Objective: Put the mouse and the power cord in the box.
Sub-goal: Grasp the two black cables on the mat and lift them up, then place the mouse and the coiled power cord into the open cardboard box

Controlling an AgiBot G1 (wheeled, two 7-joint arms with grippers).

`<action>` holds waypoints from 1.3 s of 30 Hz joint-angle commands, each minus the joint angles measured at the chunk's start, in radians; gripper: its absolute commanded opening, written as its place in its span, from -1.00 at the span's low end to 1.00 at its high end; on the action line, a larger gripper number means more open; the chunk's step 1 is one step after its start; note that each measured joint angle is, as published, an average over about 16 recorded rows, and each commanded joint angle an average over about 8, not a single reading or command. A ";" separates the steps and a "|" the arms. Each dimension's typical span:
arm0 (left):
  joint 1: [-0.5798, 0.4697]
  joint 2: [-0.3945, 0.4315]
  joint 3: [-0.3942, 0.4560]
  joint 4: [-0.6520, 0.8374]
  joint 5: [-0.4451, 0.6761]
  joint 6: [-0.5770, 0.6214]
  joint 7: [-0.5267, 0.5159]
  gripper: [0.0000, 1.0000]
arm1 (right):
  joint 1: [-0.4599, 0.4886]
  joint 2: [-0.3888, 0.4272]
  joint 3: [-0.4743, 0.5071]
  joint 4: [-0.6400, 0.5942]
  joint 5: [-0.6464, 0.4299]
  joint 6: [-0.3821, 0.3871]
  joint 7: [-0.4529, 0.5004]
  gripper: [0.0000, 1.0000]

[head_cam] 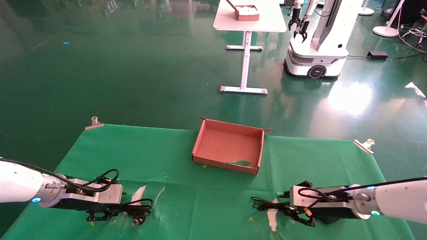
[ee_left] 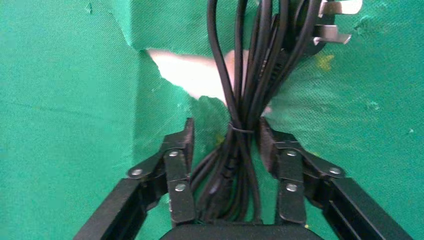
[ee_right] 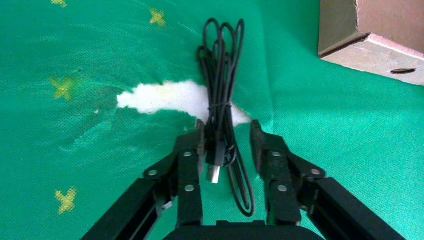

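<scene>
Left gripper (head_cam: 111,213): low over the near left part of the green cloth (head_cam: 186,206), fingers (ee_left: 180,165) apart on either side of the power cord, not pressing it in the wrist view.
Power cord (ee_left: 245,100): a tied bundle of thick black loops lying on the cloth between those fingers, its plug (ee_left: 320,30) with metal prongs at the far end of the bundle; it crosses a torn white patch (ee_left: 195,75) in the cloth.
Right gripper (head_cam: 297,215): low over the near right part of the cloth, fingers (ee_right: 187,165) apart with a thin cable between them.
Mouse cable (ee_right: 220,85): thin black loops held by a small tie, lying on the cloth across another torn white patch (ee_right: 160,97), the metal USB plug (ee_right: 214,172) sitting between the open fingers; the mouse body itself cannot be made out in any view.
Box (head_cam: 230,146): shallow brown cardboard tray in the middle of the cloth, beyond both grippers and apart from them, a torn spot in its floor near the front wall; its corner shows in the right wrist view.
Clips (head_cam: 94,122): metal clamps at the far corners of the cloth.
Background: a white table (head_cam: 248,20) carrying a smaller box (head_cam: 247,12) with white contents, and another white robot (head_cam: 317,43) standing on the green floor beside it.
</scene>
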 commanded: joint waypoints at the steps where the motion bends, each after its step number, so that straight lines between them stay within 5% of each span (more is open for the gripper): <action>1: 0.000 0.000 0.000 0.000 0.000 0.000 0.000 -1.00 | 0.000 0.000 0.000 0.000 0.000 0.000 0.000 -1.00; 17: -0.041 -0.043 -0.014 -0.024 -0.020 0.043 0.032 -1.00 | 0.008 0.022 0.038 0.004 0.055 -0.018 0.006 -1.00; 27: -0.147 -0.128 -0.154 0.011 -0.226 0.179 -0.010 -1.00 | 0.103 0.120 0.160 0.078 0.227 -0.072 -0.018 -1.00; 35: -0.188 0.009 -0.232 0.045 -0.338 0.016 -0.124 -1.00 | 0.187 0.003 0.176 0.066 0.253 -0.019 0.031 -1.00; 39: -0.194 0.058 -0.252 0.045 -0.366 -0.057 -0.136 -1.00 | 0.211 -0.082 0.175 0.036 0.249 0.080 0.023 -1.00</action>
